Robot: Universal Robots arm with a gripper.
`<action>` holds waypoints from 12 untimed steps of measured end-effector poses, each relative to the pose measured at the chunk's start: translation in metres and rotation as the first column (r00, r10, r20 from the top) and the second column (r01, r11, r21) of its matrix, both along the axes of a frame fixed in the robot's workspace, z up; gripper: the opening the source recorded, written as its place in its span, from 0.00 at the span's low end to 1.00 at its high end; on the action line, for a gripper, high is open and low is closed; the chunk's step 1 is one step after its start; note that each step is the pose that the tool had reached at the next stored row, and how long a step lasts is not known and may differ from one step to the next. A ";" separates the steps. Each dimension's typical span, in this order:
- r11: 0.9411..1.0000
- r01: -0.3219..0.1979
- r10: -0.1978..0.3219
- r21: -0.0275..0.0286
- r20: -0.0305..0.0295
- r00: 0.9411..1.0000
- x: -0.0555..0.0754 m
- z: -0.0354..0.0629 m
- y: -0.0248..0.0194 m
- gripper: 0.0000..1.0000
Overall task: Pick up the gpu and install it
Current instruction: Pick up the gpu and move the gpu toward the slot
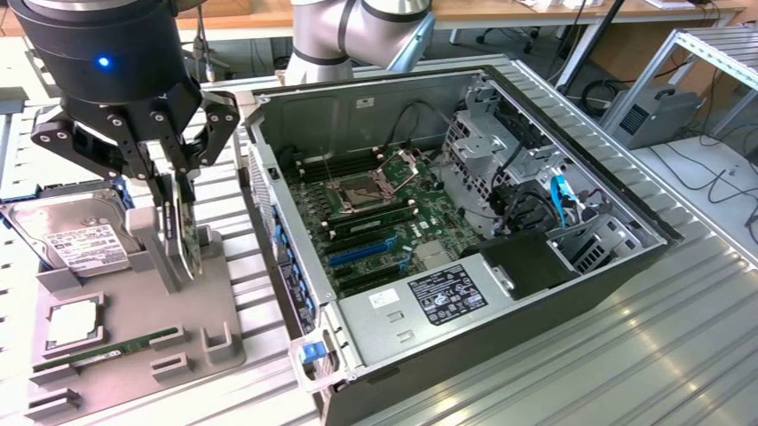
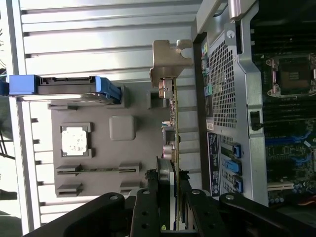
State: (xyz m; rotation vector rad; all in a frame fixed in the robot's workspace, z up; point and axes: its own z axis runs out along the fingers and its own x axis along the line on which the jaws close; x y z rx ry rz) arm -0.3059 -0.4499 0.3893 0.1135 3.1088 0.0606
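The gpu (image 1: 180, 232) stands on edge over the grey holder tray (image 1: 130, 297), left of the open computer case (image 1: 296, 293) in the exterior view. My gripper (image 1: 176, 191) comes down from above and is shut on the card's upper part. In the wrist view the gpu (image 2: 173, 123) appears edge-on, its pale metal bracket (image 2: 170, 59) at the far end, with my gripper (image 2: 170, 190) clamping it and one black finger on each side. Whether the card's lower edge still sits in the holder slot I cannot tell. Inside the case lies the motherboard (image 1: 379, 213) with blue slots (image 1: 361, 253).
On the tray lie a silver hard drive (image 1: 71, 235), a CPU (image 1: 74, 321) and a green memory stick (image 1: 106, 348). The case wall (image 2: 247, 98) stands close beside the card. The power supply (image 1: 445, 293) fills the case's near end. Ribbed metal table all around.
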 end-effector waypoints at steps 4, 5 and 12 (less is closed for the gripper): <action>1.000 0.000 0.000 0.000 0.000 1.000 0.000 0.0012 0.0000 0.27; 1.000 0.000 0.000 0.000 0.000 1.000 0.000 0.0015 0.0000 0.27; 1.000 0.000 0.000 0.000 0.000 1.000 0.000 0.0033 0.0000 0.27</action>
